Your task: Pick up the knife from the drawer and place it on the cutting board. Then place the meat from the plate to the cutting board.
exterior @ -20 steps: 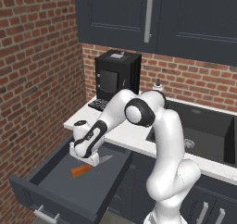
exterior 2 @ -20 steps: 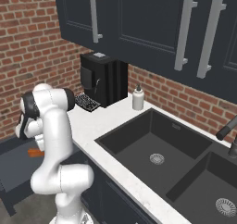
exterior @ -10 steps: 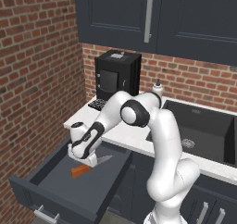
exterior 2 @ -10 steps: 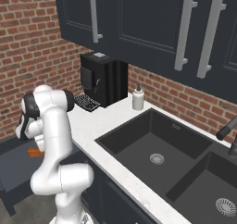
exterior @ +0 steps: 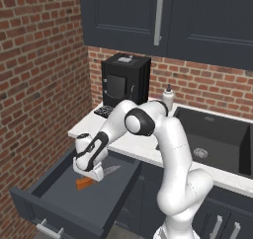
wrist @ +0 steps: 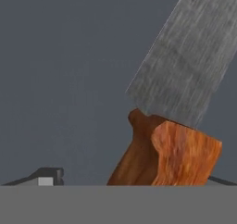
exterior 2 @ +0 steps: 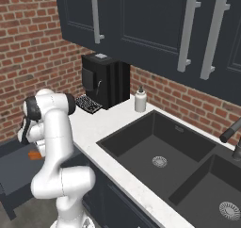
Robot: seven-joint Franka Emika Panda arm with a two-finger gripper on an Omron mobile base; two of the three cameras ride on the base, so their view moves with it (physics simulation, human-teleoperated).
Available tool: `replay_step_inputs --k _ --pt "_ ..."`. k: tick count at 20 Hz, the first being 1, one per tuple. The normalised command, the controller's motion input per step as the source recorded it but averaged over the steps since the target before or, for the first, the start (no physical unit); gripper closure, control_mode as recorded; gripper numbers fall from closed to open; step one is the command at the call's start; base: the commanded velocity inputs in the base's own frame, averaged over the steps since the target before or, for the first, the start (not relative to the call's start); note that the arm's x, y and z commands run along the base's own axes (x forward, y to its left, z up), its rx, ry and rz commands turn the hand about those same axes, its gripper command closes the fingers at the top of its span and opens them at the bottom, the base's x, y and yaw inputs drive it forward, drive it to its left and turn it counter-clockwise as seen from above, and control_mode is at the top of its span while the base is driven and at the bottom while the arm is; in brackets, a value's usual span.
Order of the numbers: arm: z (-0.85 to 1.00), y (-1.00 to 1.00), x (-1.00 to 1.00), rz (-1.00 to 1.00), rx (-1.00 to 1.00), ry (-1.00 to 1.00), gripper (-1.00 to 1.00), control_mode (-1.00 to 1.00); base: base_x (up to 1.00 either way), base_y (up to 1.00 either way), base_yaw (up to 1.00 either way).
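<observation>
So far I've only got my two-finger gripper (exterior: 91,173) down with its jaws spread either side of the orange-handled, silver-bladed knife (wrist: 178,107) lying in the open dark grey drawer (exterior: 54,196); lifting, boarding and the meat all remain.

One knife (exterior: 88,180), one open drawer (exterior: 59,193), one coffee machine (exterior: 124,81), one soap bottle (exterior: 168,99).

Arm bent low, gripper (exterior: 92,173) pointing down, jaws spread wide.
</observation>
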Motion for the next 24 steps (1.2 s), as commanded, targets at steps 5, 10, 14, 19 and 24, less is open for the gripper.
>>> replay_step_inputs --k 5,10,14,19,24 --pt "-0.32 0.13 0.02 0.00 -0.03 0.00 1.00 -1.00 0.00 0.00 0.00" --pt "-0.29 0.16 0.00 0.00 -0.02 0.00 1.00 -1.00 0.00 0.00 0.00" --pt "-0.30 0.13 -0.14 0.00 -0.01 0.00 1.00 -1.00 0.00 0.00 0.00" --pt "-0.44 0.09 -0.17 0.00 0.00 0.00 1.00 -1.00 0.00 0.00 0.00" --pt "-0.08 0.09 -0.32 0.00 0.00 0.00 1.00 -1.00 0.00 0.00 0.00"
